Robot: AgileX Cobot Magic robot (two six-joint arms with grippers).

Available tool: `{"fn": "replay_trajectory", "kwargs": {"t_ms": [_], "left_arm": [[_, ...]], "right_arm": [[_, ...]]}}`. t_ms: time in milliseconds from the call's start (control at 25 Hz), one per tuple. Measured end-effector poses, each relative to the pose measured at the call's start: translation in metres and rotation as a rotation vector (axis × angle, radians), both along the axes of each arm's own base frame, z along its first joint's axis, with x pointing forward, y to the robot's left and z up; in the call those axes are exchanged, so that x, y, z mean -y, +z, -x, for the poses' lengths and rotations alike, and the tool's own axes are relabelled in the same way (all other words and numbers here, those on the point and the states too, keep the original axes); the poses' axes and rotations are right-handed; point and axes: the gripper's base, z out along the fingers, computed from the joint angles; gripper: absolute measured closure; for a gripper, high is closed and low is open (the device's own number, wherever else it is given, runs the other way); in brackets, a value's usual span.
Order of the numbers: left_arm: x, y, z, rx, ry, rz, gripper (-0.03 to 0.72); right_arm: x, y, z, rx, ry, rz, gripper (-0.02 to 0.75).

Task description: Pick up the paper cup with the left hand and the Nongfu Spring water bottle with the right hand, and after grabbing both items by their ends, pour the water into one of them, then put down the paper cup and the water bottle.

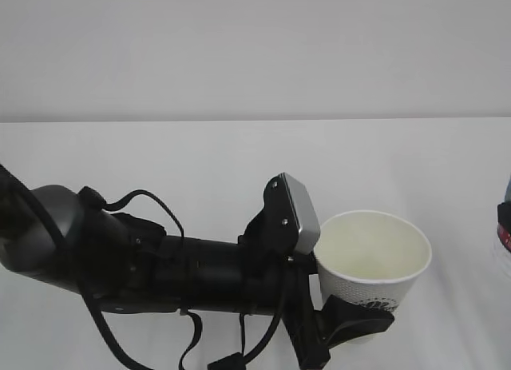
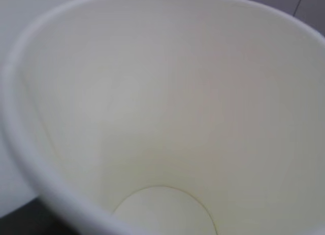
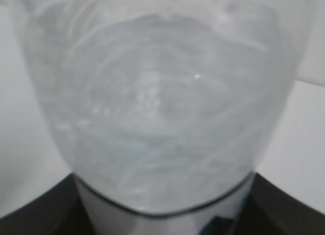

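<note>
One black cabled left hand (image 1: pixel 351 318) lies level across the white worktop (image 1: pixel 200 162), fingers clamped on the side of one upright small white paper cup (image 1: pixel 371 262). At far right, one clear plastic Nongfu Spring water bottle (image 3: pixel 157 118) fills the right wrist view; that grip cannot be told.

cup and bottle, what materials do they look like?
Paper cup: looks like paper; matte off-white inside, rolled rim, a seam around the base disc in the left wrist view, finely dotted outer wall with a dark print. An inner coating can't be judged.

Water bottle: probably clear thin plastic; see-through, with glossy glints and ring-shaped ridges close up. Only a sliver shows at the exterior view's right edge.
</note>
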Motion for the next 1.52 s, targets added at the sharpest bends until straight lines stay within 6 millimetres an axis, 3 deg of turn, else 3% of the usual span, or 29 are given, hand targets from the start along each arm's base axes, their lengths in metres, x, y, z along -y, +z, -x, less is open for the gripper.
{"fn": "replay_trajectory", "kwargs": {"t_ms": [520,1520], "left_arm": [[0.014,0.003,0.011,0.013,-0.042,0.005,0.160],[0.015,0.002,0.011,-0.025,0.000,-0.002,0.160]], "right_arm": [[-0.001,-0.002,0.001,-0.014,0.039,0.077,0.268],[-0.001,-0.002,0.001,0.004,0.106,0.237,0.269]]}}
